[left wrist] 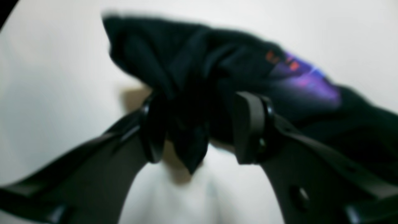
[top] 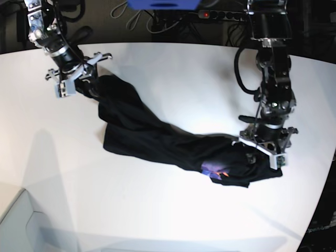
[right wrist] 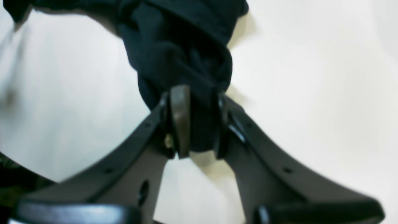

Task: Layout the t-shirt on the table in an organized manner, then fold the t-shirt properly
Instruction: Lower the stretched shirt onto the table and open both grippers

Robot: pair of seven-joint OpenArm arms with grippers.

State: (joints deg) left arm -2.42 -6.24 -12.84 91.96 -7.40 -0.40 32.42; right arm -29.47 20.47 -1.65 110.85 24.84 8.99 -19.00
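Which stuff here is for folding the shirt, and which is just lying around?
For the job:
- t-shirt
- table
- left gripper
- right gripper

Just lying about:
- power strip behind the table
- cables behind the table

Both wrist views are soft and blurred; base view is sharp, with glare on the table (top: 173, 79).

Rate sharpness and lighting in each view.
Left wrist: soft and blurred, the t-shirt smeared. Right wrist: soft throughout, bright table nearly washed out. Base: sharpest, strong glare mid-table, dark surroundings.
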